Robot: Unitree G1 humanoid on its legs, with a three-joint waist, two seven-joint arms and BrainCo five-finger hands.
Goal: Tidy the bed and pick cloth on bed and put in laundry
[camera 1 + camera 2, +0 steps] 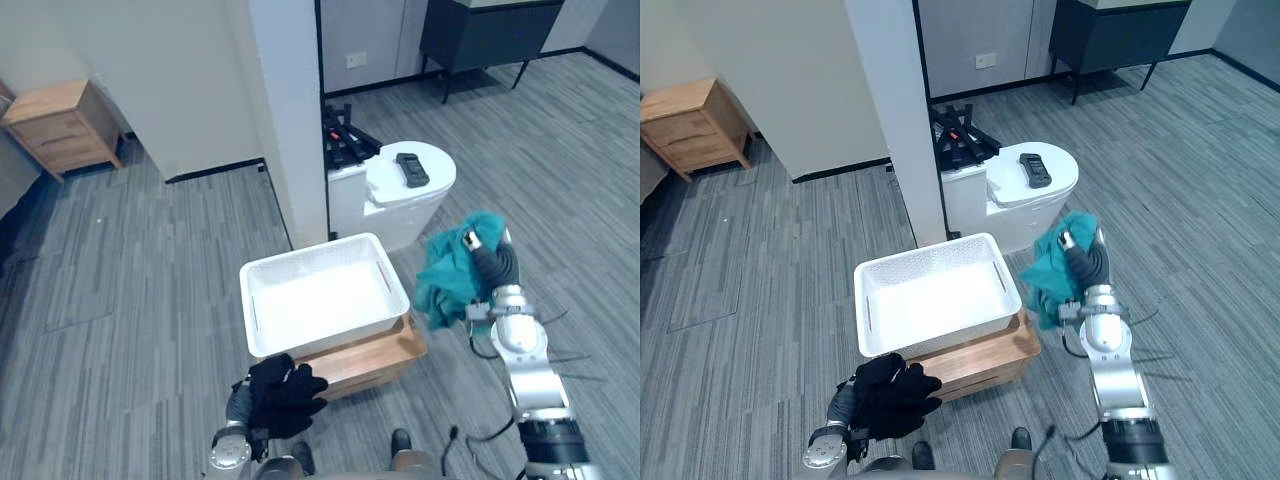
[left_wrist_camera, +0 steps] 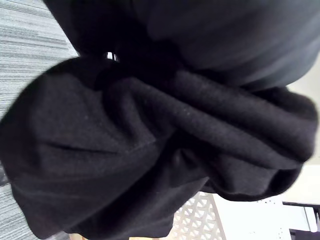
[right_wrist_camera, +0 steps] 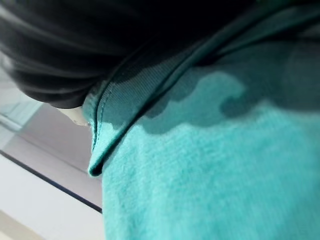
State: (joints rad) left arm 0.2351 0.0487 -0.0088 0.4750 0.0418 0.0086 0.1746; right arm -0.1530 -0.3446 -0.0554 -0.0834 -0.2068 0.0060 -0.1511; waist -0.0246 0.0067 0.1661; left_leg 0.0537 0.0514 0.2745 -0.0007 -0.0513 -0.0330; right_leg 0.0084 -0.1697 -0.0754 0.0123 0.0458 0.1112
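Drop-off step. Right hand [image 1: 484, 252] clenches teal cloth [image 1: 450, 282], raised just right of white laundry basket [image 1: 320, 248]. Left hand [image 1: 241, 400], low before basket, buried in black cloth [image 1: 285, 390]; gripping it. Next: carry both over basket, release.

1 blk cloth [image 1: 285, 395], 1 teal cloth [image 1: 452, 275], 1 wht basket [image 1: 330, 338], 1 wood nightstand [image 1: 378, 362]

We see a white plastic basket [image 1: 320, 252] with perforated, matt walls on a smooth, light wooden nightstand [image 1: 375, 358]. The black cloth [image 1: 285, 390] looks thick, fleecy and matt. The teal cloth [image 1: 450, 275] is a soft knit. The floor [image 1: 150, 280] is matt striped grey carpet.
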